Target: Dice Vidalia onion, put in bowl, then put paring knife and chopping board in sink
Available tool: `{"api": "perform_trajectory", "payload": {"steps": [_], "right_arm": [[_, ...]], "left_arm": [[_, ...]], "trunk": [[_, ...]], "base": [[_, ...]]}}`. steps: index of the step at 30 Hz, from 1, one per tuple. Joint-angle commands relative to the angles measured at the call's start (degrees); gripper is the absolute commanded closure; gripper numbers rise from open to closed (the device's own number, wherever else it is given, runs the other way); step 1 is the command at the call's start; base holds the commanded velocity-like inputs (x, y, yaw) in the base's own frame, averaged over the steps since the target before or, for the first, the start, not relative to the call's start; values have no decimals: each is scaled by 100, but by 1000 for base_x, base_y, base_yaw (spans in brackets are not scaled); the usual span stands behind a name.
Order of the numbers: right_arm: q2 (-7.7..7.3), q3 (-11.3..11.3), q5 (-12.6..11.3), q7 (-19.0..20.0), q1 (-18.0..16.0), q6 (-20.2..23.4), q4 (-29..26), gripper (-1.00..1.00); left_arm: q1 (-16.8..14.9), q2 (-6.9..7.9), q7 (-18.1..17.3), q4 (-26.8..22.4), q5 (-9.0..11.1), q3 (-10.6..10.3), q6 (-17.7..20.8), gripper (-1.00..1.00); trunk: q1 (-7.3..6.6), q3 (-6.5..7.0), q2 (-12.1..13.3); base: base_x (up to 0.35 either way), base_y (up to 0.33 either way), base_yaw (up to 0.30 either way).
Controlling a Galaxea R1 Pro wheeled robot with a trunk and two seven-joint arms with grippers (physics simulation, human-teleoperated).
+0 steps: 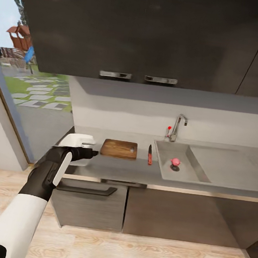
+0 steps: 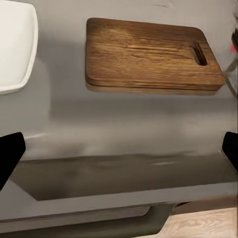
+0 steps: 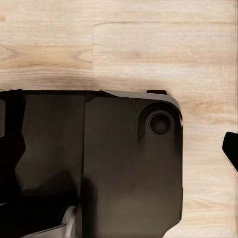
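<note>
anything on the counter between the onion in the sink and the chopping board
Yes: the knife lies on the counter between the board and the sink, where the onion sits. The sink's near wall must also be cleared. Nothing else visible.

Pink onion [image 1: 175, 162] sits on the sink [image 1: 168, 171] drain, board [image 1: 119, 148] leftward.

The left arm reaches forward with its left claw [image 1: 95, 153] level above the desk's front edge, fingers [image 2: 10, 153] spread wide apart and holding nothing.
</note>
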Motion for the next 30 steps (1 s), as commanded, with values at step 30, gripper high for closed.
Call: {"api": "perform_trajectory", "payload": {"steps": [30], "right_arm": [[5, -24, 39, -13, -5, -16, 5, -100]], "left_arm": [[-8, -21, 24, -5, 48, -8, 23, -100]], "trunk": [[4, -13, -14]], "base": [[0, -319, 0]]}}
